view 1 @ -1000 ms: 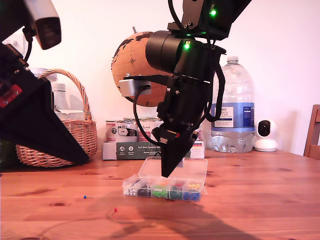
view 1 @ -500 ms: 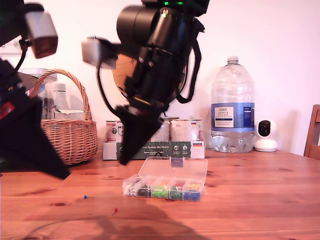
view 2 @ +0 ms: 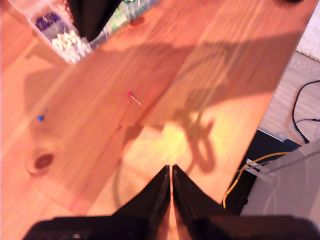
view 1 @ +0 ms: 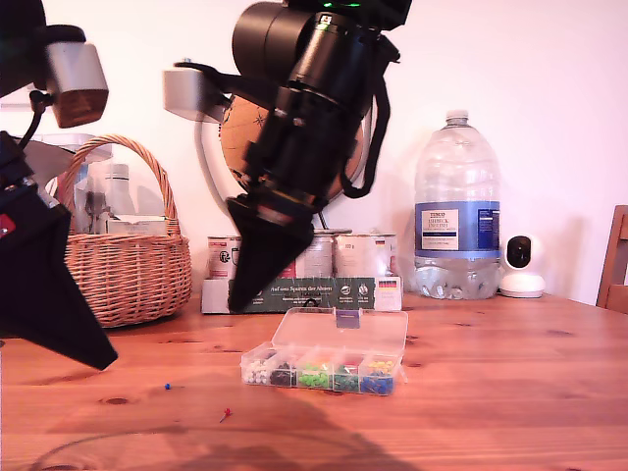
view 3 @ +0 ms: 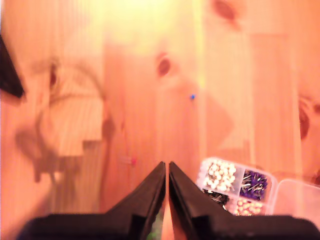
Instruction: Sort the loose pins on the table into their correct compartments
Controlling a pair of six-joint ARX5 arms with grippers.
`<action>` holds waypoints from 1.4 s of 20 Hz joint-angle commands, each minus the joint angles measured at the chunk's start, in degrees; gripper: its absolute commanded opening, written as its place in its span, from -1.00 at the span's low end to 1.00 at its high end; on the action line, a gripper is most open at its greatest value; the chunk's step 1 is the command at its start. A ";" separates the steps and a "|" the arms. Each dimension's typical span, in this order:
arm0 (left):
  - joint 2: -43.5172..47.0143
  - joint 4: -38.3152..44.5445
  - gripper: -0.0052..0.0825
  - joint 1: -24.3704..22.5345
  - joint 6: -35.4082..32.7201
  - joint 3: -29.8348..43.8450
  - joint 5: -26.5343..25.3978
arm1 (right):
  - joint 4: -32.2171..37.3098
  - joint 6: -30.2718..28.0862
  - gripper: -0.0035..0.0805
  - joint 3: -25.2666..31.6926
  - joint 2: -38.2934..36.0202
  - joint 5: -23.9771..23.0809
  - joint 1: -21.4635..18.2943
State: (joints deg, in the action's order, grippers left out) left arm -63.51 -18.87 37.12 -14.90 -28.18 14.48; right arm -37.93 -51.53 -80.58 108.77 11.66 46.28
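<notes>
Two loose pins lie on the wooden table [view 1: 510, 392]: a blue pin [view 1: 168, 387] [view 2: 40, 118] [view 3: 192, 96] and a red pin [view 1: 225, 414] [view 2: 131, 95] [view 3: 133, 160]. The clear box of compartments [view 1: 324, 373] [view 2: 65, 35] [view 3: 235, 185] stands open mid-table, each section filled with pins of one colour. My second gripper [view 1: 240, 299] [view 3: 166, 165] hangs shut above the table, just to the exterior view's left of the box. My first gripper [view 1: 101, 359] [view 2: 171, 170] is shut at the exterior view's left, above the table near its front edge. No pin shows between either pair of jaws.
Along the back wall stand a wicker basket [view 1: 128, 275], a cork globe [view 1: 235, 128], a pack of tins [view 1: 334, 280], a big water bottle [view 1: 456, 216] and a small white camera [view 1: 520, 267]. A chair [view 1: 616, 260] shows at the exterior view's right edge. Cables [view 2: 300, 115] lie on the floor beyond the table edge.
My second gripper has left its spot over the box, swinging up and toward the exterior view's left. My first gripper has sunk lower and further to that view's left.
</notes>
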 commanded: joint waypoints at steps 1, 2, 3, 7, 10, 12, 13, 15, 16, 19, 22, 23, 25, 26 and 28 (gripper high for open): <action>-0.17 0.33 -0.93 0.13 0.39 -0.35 0.00 | -1.11 -4.79 -0.95 -0.76 -0.83 0.42 0.59; -0.17 0.37 -0.93 0.13 0.39 -0.35 0.00 | -1.84 -6.16 -0.95 -0.76 -0.70 0.42 0.59; -0.17 0.33 -0.93 0.13 0.39 -0.35 0.00 | -2.16 -11.30 -0.95 -0.76 -0.61 0.39 0.57; -0.17 -0.46 -0.93 0.13 1.51 -0.35 0.00 | -3.50 -20.59 -0.95 -0.87 0.24 0.39 0.59; -0.17 -0.63 -0.93 0.13 1.60 -0.35 0.00 | -3.76 -23.87 -0.94 -0.87 1.18 0.37 0.72; -0.17 -0.85 -0.93 0.13 1.64 -0.35 0.00 | -3.69 -24.02 -0.94 -0.87 1.25 0.33 0.85; -0.17 -0.85 -0.93 0.13 1.97 -0.35 0.00 | -3.72 -24.13 -0.94 -0.92 1.25 0.31 0.94; -0.20 -0.85 -0.93 0.13 2.43 -0.35 0.02 | -4.20 -25.29 -0.94 -0.92 1.36 0.20 0.96; -0.20 -0.85 -0.93 0.13 2.97 -0.35 0.00 | -4.61 -25.57 -0.94 -0.92 1.49 0.20 0.96; -0.20 -0.85 -0.93 0.13 2.97 -0.35 0.02 | -5.86 -28.50 -0.91 -0.94 2.27 -0.24 0.96; -0.20 -0.85 -0.93 0.13 2.97 -0.35 0.02 | -5.75 -28.68 -0.76 -1.11 2.89 -0.42 1.27; -0.20 -0.83 -0.93 0.13 2.97 -0.35 0.02 | -6.10 -28.68 -0.70 -1.64 3.32 -0.46 1.33; -0.20 -0.87 -0.93 0.13 2.97 -0.35 0.02 | -6.29 -28.61 -0.66 -3.54 4.90 -0.55 1.73; -0.20 -0.87 -0.93 0.13 3.06 -0.35 0.02 | -6.38 -28.63 -0.66 -4.59 5.66 -0.46 1.77; -0.20 -0.90 -0.93 0.13 3.06 -0.35 0.02 | -7.21 -28.39 -0.59 -6.69 7.23 -0.20 1.88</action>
State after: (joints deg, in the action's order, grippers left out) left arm -63.51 -19.81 37.12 -12.14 -28.18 14.48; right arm -44.60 -79.81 -87.05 114.48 11.22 47.70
